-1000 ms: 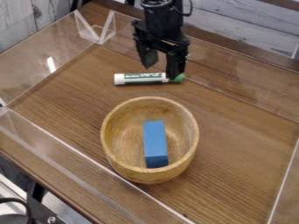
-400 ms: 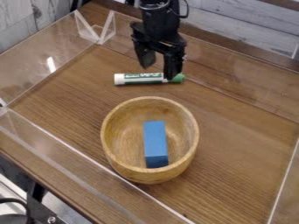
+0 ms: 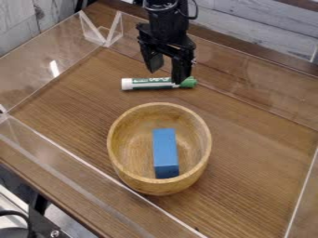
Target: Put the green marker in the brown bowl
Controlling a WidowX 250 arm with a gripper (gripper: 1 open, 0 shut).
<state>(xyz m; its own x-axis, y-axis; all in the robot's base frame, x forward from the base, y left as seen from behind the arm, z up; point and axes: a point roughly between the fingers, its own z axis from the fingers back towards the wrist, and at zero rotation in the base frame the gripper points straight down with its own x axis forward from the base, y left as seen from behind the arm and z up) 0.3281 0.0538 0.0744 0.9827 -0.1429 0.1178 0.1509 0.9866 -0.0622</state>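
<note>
Marker [image 3: 154,84]: the green marker lies flat on the table [image 3: 74,116], just beyond the bowl, at about 12 o'clock from its middle. Its green cap points to 3 o'clock and its white end to 9 o'clock.
Gripper [image 3: 166,67]: it is wide open and holds nothing. Its two fingers are spread apart, one toward 10 o'clock and one toward 3 o'clock, likely so the thin marker can fit between them. I cannot tell if a finger touches it.
Bowl [image 3: 122,125]: the brown bowl sits flat with its open side up, so a thing let go over it should drop in.
Block [image 3: 165,153]: the blue block is in the bowl, right of the middle, with its long side going from 12 to 6 o'clock. That leaves more room at 9 o'clock for the marker.
Job left: the marker is outside the bowl, so it needs a grab first.
</note>
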